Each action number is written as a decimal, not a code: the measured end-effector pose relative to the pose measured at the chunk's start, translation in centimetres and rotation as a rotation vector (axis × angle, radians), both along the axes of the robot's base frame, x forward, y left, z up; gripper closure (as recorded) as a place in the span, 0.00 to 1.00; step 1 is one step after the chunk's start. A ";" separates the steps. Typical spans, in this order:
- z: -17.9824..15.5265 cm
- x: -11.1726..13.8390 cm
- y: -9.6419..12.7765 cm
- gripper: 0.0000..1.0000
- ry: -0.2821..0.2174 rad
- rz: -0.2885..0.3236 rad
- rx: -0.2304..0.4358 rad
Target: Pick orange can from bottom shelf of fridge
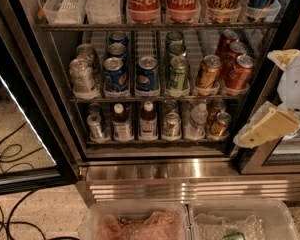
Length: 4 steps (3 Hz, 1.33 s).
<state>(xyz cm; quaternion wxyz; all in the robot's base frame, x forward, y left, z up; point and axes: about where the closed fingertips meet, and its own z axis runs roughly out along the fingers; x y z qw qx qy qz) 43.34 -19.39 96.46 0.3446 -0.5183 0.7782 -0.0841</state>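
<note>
The orange can (220, 124) stands at the right end of the bottom shelf (155, 143) of the fridge (190, 176), in a clear lane cup with another can behind it. The glass door (20, 109) is swung open to the left. My gripper (255, 99) is at the right edge of the view, outside the fridge and to the right of the can, at about its height. Its cream fingers (267, 126) are spread apart and hold nothing.
On the bottom shelf are a silver can (96, 126), two brown bottles (148, 120), more cans and a water bottle (196, 120). The rack above holds blue, green, gold-amber (208, 73) and red-orange cans (238, 72). Two plastic bins (190, 221) sit in front. Cables (10, 154) lie on the floor at left.
</note>
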 end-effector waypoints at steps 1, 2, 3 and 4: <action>-1.9 -0.2 0.6 0.00 0.026 -0.009 0.015; -4.3 -0.3 0.9 0.00 0.058 -0.023 0.023; -6.9 -0.4 1.4 0.00 0.079 -0.028 0.040; -8.8 -0.1 2.0 0.00 0.062 -0.032 0.052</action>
